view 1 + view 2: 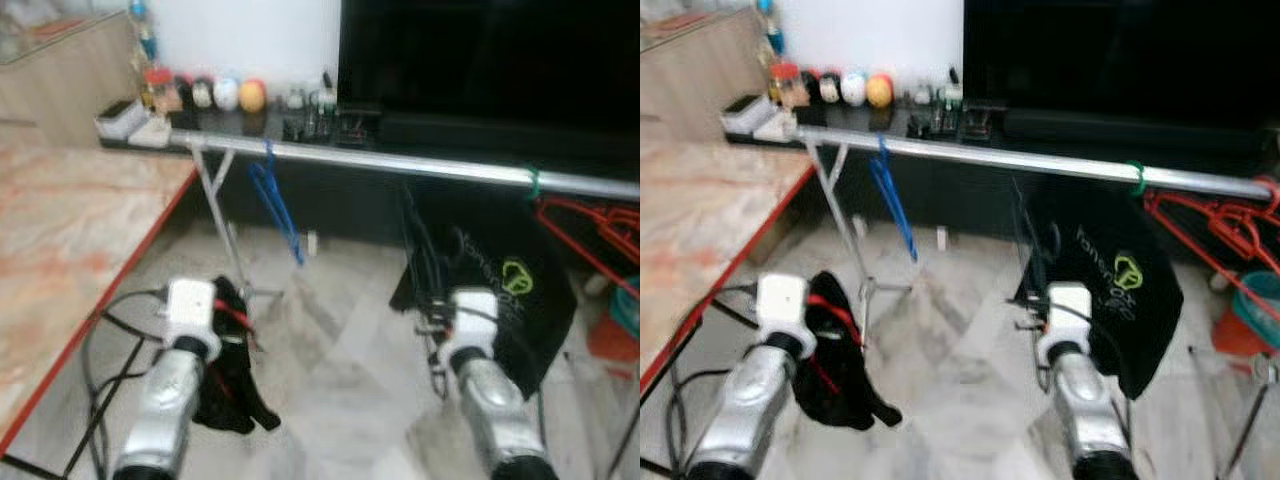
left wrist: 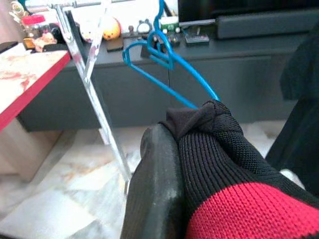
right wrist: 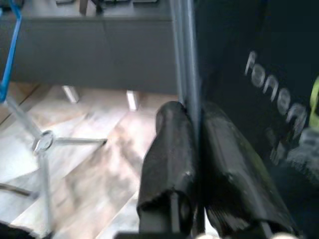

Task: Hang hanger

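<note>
1. Black knit cloth with a red band (image 2: 234, 199) is pinched against a finger (image 2: 154, 199) of the left gripper (image 1: 232, 318); the left wrist view shows this grip close up, while the head views show the cloth hanging in a dark bundle at lower left.
2. The right gripper (image 3: 195, 149) has its two fingers pressed together on a thin grey hanger (image 3: 189, 59), seen plainly in the right wrist view; in the head views it sits low at centre right, in front of a black shirt (image 1: 510, 290) with a green logo.
3. One blue hanger (image 1: 275, 205) hangs from the silver rail (image 1: 400, 162) at upper centre; red hangers (image 1: 590, 235), number unclear, hang bunched at the rail's right end beside one green clip (image 1: 533, 182).
4. One table (image 1: 70, 230) with a red edge borders the left side; marble floor (image 1: 340, 350) lies open between the two arms.
</note>
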Motion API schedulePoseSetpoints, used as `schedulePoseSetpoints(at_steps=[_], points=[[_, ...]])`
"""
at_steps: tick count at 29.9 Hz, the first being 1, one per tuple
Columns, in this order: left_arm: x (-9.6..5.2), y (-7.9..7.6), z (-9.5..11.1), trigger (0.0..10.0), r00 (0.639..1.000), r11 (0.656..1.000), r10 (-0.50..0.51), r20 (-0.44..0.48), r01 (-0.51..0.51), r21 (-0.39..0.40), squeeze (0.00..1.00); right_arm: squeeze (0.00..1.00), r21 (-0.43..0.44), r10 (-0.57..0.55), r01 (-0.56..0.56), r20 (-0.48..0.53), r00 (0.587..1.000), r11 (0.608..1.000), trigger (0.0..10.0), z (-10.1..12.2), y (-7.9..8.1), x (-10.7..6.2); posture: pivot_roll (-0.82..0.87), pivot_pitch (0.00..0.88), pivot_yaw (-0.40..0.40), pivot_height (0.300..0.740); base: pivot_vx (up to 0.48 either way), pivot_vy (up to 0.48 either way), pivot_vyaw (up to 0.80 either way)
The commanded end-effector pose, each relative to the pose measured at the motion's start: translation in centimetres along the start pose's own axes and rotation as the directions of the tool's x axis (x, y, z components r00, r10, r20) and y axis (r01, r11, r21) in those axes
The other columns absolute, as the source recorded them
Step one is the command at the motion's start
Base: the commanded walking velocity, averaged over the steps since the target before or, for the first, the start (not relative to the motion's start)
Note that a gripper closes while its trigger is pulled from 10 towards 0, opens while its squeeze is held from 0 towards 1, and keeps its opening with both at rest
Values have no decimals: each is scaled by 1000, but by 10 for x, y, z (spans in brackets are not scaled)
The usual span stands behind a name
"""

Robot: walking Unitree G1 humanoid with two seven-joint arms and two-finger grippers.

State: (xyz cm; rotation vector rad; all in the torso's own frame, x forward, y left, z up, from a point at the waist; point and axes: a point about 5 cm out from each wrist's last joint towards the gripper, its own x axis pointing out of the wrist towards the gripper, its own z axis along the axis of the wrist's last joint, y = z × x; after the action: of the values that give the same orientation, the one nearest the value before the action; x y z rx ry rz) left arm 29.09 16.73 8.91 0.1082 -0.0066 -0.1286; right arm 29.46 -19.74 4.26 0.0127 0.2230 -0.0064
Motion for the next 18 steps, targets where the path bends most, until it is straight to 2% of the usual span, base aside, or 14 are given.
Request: schedulePoseSetpoints(at_steps=[1,14,18], points=[[1,10,7,10000,999,999,26,33,-26,19,0,0,16,18,-18,13,1000,1000,10000,4,9,3,-8,32,4,740,371,0,0],[0,8,7,10000,999,1000,22,33,-23,18,0,0,23,9,-10,10,1000,1000,10000,3,9,3,-5,32,4,740,376,0,0],[0,8,7,10000,999,1000,19,33,-20,23,0,0,23,6,-6,9,1000,1000,10000,3,9,4,-5,31,4,740,0,0,0]])
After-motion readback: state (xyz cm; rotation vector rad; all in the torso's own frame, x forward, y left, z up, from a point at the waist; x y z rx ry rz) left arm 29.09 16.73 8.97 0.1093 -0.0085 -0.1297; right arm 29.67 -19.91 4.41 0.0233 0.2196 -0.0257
